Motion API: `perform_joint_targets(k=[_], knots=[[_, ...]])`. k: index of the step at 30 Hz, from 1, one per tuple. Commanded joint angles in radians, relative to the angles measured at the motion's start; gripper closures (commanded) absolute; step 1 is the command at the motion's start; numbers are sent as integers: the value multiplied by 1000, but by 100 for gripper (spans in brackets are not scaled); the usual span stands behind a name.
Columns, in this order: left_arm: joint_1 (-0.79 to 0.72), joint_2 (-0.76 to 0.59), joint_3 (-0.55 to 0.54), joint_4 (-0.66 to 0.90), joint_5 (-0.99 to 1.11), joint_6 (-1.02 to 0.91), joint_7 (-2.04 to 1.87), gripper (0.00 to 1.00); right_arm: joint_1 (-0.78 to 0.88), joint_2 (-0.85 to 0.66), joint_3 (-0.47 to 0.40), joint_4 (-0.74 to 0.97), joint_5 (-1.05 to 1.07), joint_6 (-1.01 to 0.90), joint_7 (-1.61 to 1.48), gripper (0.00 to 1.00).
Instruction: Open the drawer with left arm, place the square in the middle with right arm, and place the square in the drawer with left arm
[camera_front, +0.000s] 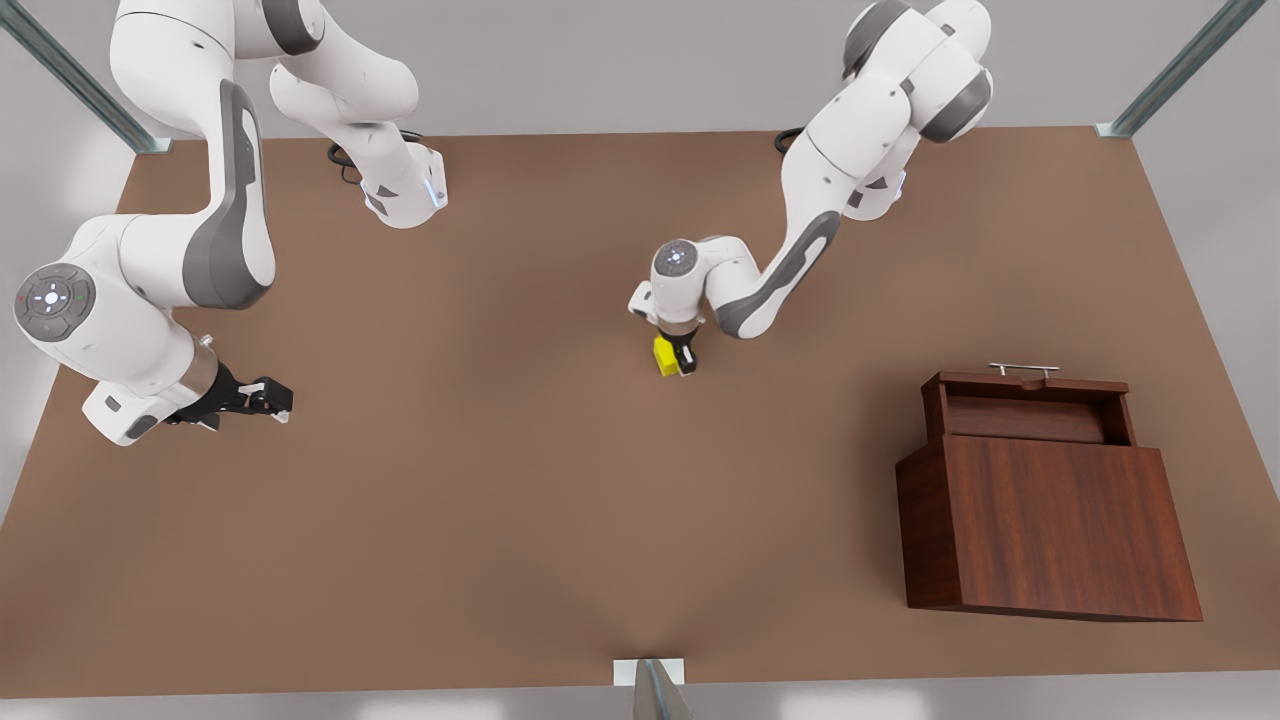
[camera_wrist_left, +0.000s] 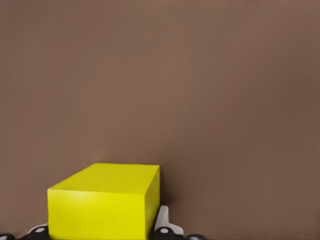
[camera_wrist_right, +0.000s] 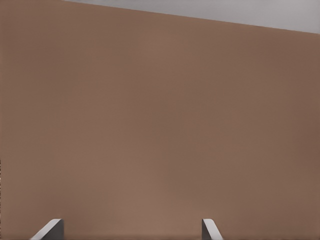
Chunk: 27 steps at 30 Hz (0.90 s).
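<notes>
Yellow square (camera_front: 664, 355) in left hand (camera_front: 680, 362)

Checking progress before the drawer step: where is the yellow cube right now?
The yellow cube sits near the table's middle in the front view, at the left gripper, well to the front view's left of the open drawer.

No readable text, labels or numbers anywhere.

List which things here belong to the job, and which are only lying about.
Job:
- drawer, pulled open
- square, mid-table
- left end effector, at the square
- right end effector, open, waiting at the front view's left
- tabletop

Not the job:
- metal frame rails at the corners
</notes>
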Motion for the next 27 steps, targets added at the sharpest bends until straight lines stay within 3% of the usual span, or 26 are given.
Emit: perform_joint_targets(k=[1,11,13,14,16,20,27], knots=[[1,0,1,0,-251,-1,4,44,-2,0,0,0,0,0,0,0],[14,-72,18,9,-253,-56,-1,44,-3,0,0,0,2,0,-2,0],[35,-222,79,18,-352,-297,-17,43,-3,0,0,0,2,0,-2,0],[73,-317,134,18,-374,-418,-76,43,-3,0,0,0,2,0,0,0],[265,-422,143,21,-374,-532,-183,43,-3,0,0,0,2,0,0,0],[443,-515,338,28,-385,-602,-169,43,-3,0,0,0,2,0,-2,0],[583,-436,370,127,-379,-589,-70,43,-2,0,0,0,2,0,0,0]])
